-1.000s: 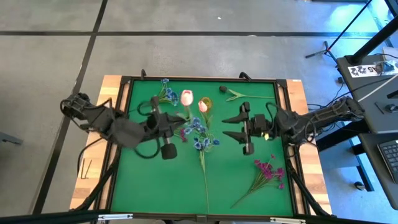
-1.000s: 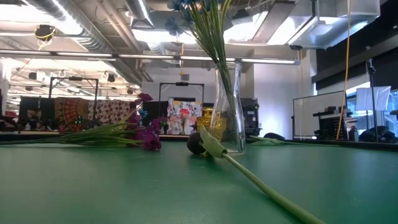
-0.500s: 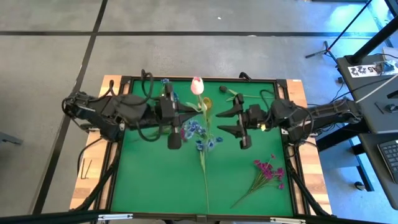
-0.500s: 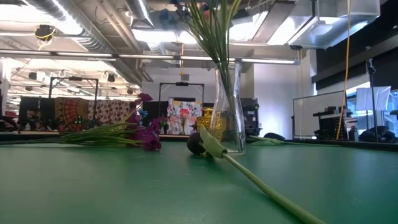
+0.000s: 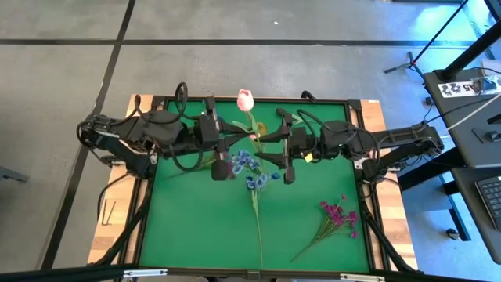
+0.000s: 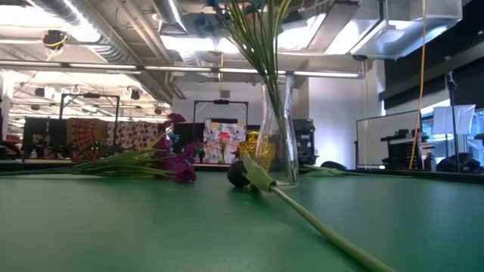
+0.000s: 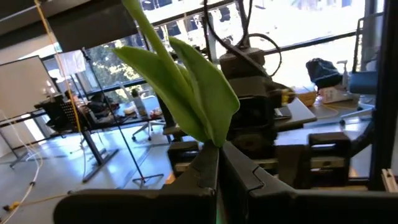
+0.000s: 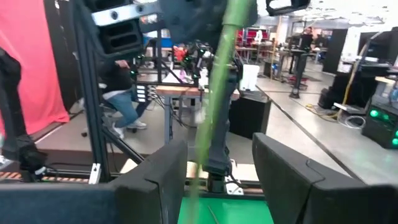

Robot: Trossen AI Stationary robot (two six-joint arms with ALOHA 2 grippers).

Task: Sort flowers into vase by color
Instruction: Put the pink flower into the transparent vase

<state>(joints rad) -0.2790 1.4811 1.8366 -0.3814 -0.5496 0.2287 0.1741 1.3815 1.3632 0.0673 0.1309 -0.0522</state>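
Observation:
My left gripper (image 5: 237, 139) is shut on a white-pink tulip, whose bud (image 5: 246, 100) stands high over the table's far middle. My right gripper (image 5: 268, 148) is open. Its two fingers stand on either side of the tulip's green stem (image 8: 219, 93), and I see no touch. A glass vase (image 6: 277, 136) holds several green stems with blue blossoms (image 6: 227, 9). Blue blossoms (image 5: 250, 168) show just near of the two grippers. A dark tulip (image 5: 280, 112) lies on the mat at the far side. A magenta spray (image 5: 338, 213) lies at the near right. My left gripper pinches the tulip between its two shut fingers where the green leaves (image 7: 193, 93) leave the stem. The fingers lie about level, pointing toward the table's right, across the stem. The tulip stands roughly upright above the fingers, held up off the mat.
The green mat has a raised black frame (image 5: 156, 157). A long green stem (image 5: 257, 219) runs from the blue blossoms toward the near edge. In the low view the dark tulip (image 6: 240, 174) lies in front of the vase, its stem (image 6: 325, 234) running toward the camera.
My left gripper has gone up and toward the far edge with the white-pink tulip, and its bud has moved farther back over the far middle. My right gripper has gone toward the table's left until its open fingers stand around the stem.

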